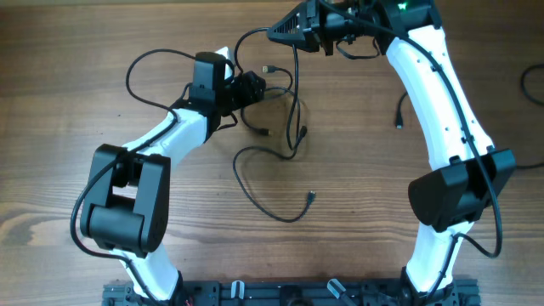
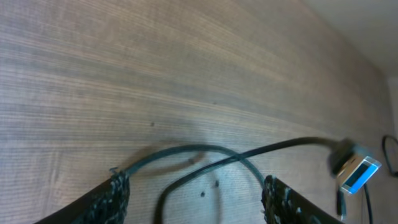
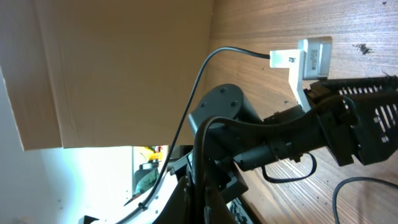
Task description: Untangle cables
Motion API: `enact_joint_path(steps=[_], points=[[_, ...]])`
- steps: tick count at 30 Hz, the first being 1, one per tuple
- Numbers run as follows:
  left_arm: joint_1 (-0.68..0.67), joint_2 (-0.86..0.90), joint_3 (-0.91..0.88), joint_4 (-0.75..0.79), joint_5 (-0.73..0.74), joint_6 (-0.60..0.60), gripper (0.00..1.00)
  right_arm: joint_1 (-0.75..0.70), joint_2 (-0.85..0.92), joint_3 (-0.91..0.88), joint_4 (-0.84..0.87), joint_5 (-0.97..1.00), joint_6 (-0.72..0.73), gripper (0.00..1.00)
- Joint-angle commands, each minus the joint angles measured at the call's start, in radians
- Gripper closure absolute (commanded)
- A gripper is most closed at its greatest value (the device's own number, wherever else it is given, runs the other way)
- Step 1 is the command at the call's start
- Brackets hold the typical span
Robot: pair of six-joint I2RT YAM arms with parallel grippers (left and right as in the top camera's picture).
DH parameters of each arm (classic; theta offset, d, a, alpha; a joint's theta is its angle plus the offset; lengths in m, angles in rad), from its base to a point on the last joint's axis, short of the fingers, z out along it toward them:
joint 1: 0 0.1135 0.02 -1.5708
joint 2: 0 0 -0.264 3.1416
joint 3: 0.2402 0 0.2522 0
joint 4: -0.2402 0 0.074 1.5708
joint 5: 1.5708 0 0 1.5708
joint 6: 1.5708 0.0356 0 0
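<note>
Several thin black cables point(image 1: 285, 119) lie tangled at the table's middle back. One loop point(image 1: 255, 183) trails forward and ends in a small plug point(image 1: 311, 197). My left gripper point(image 1: 252, 87) is low over the tangle's left side. In the left wrist view it point(image 2: 196, 196) is open, with two crossing cable strands point(image 2: 205, 158) on the wood between its fingers and a silvery plug point(image 2: 356, 172) to the right. My right gripper point(image 1: 289, 34) is raised at the back. In the right wrist view it point(image 3: 204, 202) is shut on a black cable point(image 3: 200, 149), which hangs down to the tangle.
A separate short cable point(image 1: 399, 115) lies by the right arm. Another cable point(image 1: 531, 85) shows at the right edge. A thin black loop point(image 1: 149, 68) arcs behind the left arm. A white bracket point(image 3: 305, 59) sits on my left gripper.
</note>
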Motion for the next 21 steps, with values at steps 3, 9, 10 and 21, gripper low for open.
enact_joint_path(steps=[3,9,10,21], points=[[0.0,0.006,0.001,0.036,-0.027,0.004,0.48,0.002,-0.011,0.003,0.003,-0.038,-0.028,0.96],[0.012,0.002,0.001,-0.042,-0.01,-0.049,0.96,-0.047,-0.011,0.003,0.01,-0.039,-0.035,0.96],[0.019,0.0,0.001,-0.047,0.011,-0.052,0.96,-0.061,-0.011,0.003,0.01,-0.039,-0.034,0.96],[0.108,-0.174,0.001,-0.378,0.303,-0.101,0.96,-0.178,-0.011,0.003,-0.032,0.179,-0.039,0.96]])
